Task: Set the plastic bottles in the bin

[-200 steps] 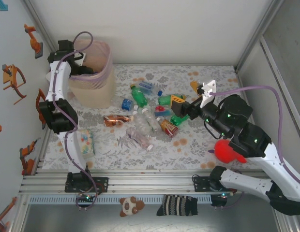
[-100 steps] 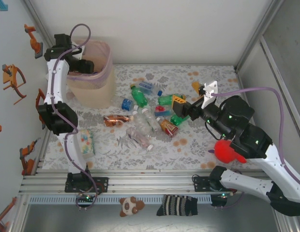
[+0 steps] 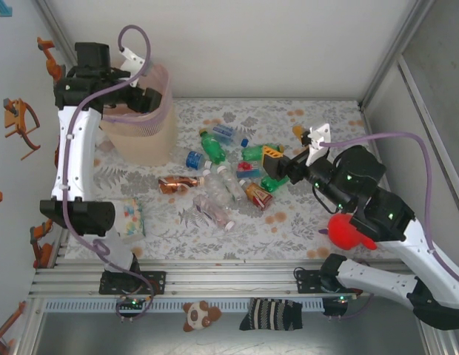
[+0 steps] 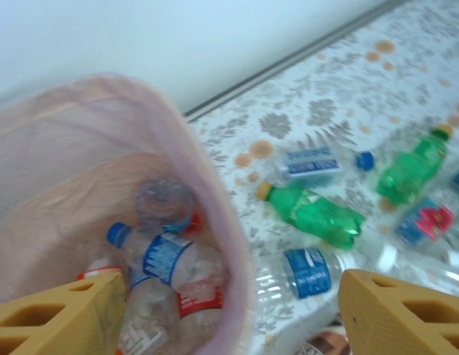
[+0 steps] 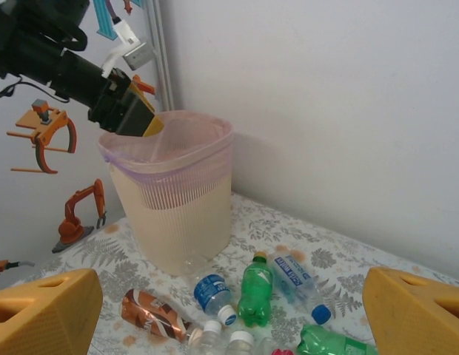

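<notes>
Floral tablecloth, white walls. Bin at 10 o'clock, holding some plastic bottles; the rest lie scattered mid-table. Left gripper over bin rim, jaws wide, empty. Right gripper wide, empty.

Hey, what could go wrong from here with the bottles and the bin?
The open left gripper hangs close to the rim of the bin; pulling away carelessly, it might catch that rim and tip it. The open right gripper is over tightly packed bottles; a grab there may pinch two or send neighbours rolling.
</notes>
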You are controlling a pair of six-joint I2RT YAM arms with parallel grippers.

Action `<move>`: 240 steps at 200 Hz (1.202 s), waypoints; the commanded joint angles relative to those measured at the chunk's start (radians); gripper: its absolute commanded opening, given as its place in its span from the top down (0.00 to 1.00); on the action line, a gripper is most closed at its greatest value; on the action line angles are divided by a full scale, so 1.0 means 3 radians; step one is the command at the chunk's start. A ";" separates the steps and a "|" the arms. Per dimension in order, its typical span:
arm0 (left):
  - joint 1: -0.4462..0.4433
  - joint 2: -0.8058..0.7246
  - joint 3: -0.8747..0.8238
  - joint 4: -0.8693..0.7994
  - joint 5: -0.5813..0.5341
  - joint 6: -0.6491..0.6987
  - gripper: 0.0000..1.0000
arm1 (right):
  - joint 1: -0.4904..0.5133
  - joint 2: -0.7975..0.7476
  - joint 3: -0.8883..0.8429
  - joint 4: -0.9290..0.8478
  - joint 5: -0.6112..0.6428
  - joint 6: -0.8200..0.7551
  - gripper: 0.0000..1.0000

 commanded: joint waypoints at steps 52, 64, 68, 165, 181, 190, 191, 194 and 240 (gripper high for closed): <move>-0.0441 -0.0920 -0.1643 0.0162 0.0214 0.1196 0.25 | -0.0009 0.0103 0.0081 0.0035 -0.0010 -0.0106 0.10; -0.0471 -0.1070 -0.1949 0.0280 0.0241 0.1305 0.25 | -0.0009 0.0126 0.0095 0.0029 -0.0018 -0.0109 0.10; -0.0475 -0.1124 -0.2047 0.0318 0.0244 0.1341 0.25 | -0.0009 0.0137 0.0100 0.0023 -0.0019 -0.0112 0.10; -0.0761 -0.1132 -0.3304 0.0837 -0.0675 0.1871 0.19 | -0.0009 0.0283 0.0142 0.0018 -0.0092 -0.0121 0.10; -0.0833 -0.0974 -0.3318 0.0886 -0.0800 0.1871 0.19 | -0.0009 0.0263 0.0126 0.0015 -0.0081 -0.0117 0.10; -0.0874 -0.0881 -0.3319 0.0924 -0.0884 0.1862 0.19 | -0.0009 0.0254 0.0117 0.0014 -0.0063 -0.0122 0.10; -0.0877 -0.0868 -0.3316 0.0926 -0.0893 0.1861 0.19 | -0.0009 0.0256 0.0116 0.0014 -0.0061 -0.0122 0.10; -0.0889 -0.0838 -0.3314 0.0939 -0.0914 0.1852 0.19 | -0.0009 0.0250 0.0115 0.0010 -0.0060 -0.0123 0.10; -0.1029 -0.0299 -0.3240 0.1021 -0.1230 0.1667 0.16 | -0.0009 0.0211 0.0100 -0.0017 -0.0014 -0.0140 0.10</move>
